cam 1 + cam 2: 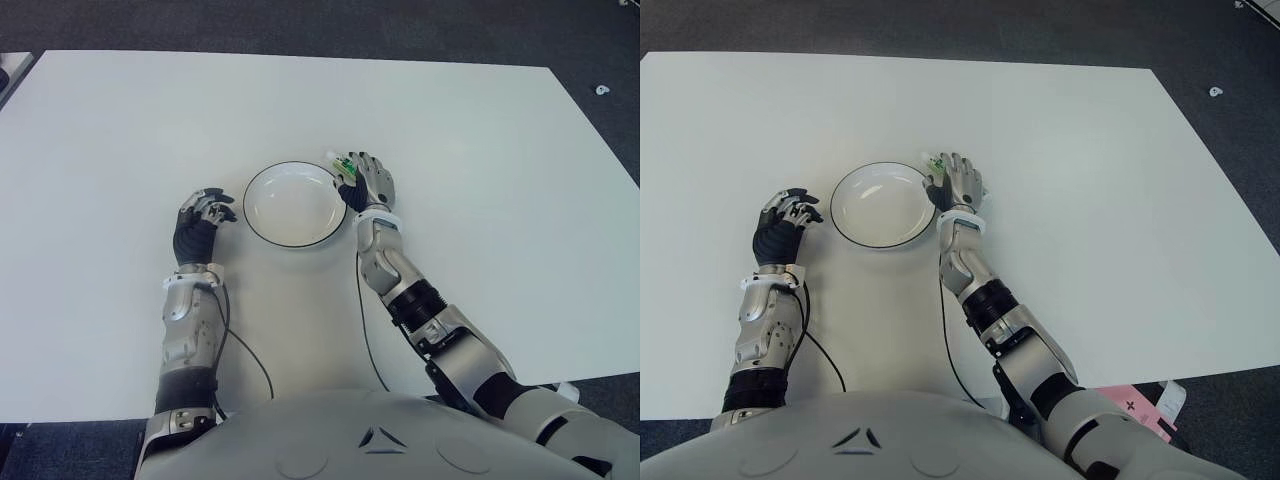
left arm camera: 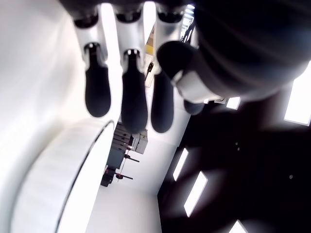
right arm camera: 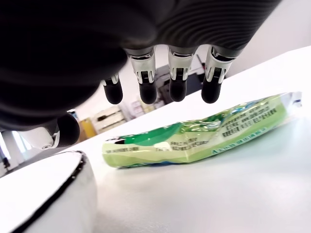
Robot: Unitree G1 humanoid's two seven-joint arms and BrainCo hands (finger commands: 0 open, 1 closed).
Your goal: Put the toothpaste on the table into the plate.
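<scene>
The white surface (image 1: 480,150) lies bare on every side. Only the round white black-rimmed plate (image 1: 290,204) stands between the left hand (image 1: 203,220) and right hand (image 1: 368,182). A green plastic toothpaste tube (image 3: 204,133) lies flat just beside the plate's rim, under the right hand's spread fingers (image 3: 176,77), with an open gap between.
</scene>
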